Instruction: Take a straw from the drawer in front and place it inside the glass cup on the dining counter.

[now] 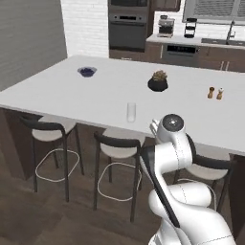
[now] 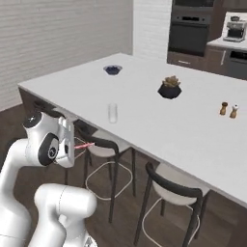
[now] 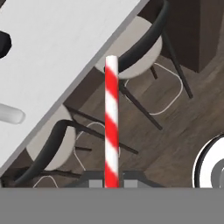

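In the left base view you see the dining counter point(image 1: 72, 91) stretching wide and white, with the glass cup point(image 1: 131, 112) standing upright near its front edge. A dark blue bowl point(image 1: 87, 72) sits far back on the left, a black plant pot point(image 1: 158, 82) sits near the middle, and two little shakers point(image 1: 215, 93) stand side by side on the right. Stools point(image 1: 50, 131) are tucked under the front edge, and the white arm rises in front of them at the lower right. In the right base view you see the same counter point(image 2: 193, 130) from the other side, and the cup point(image 2: 112, 113) is close to the near edge, well apart from the bowl point(image 2: 112, 70) and the plant pot point(image 2: 170, 89). The hand hangs higher than the counter top, in front of a stool point(image 2: 103, 144), and the straw point(image 2: 84, 144) pokes out of it sideways toward the counter (it looks like a tiny pink line here). In the hand view the gripper point(image 3: 112, 181) is clamped tight on the bottom of the straw point(image 3: 111, 122), which has red and white stripes and sticks straight out from between the fingers. Past it you see the counter's edge point(image 3: 78, 70), two stools below it, and the cup point(image 3: 11, 115) as a pale blurry shape far off to the side.
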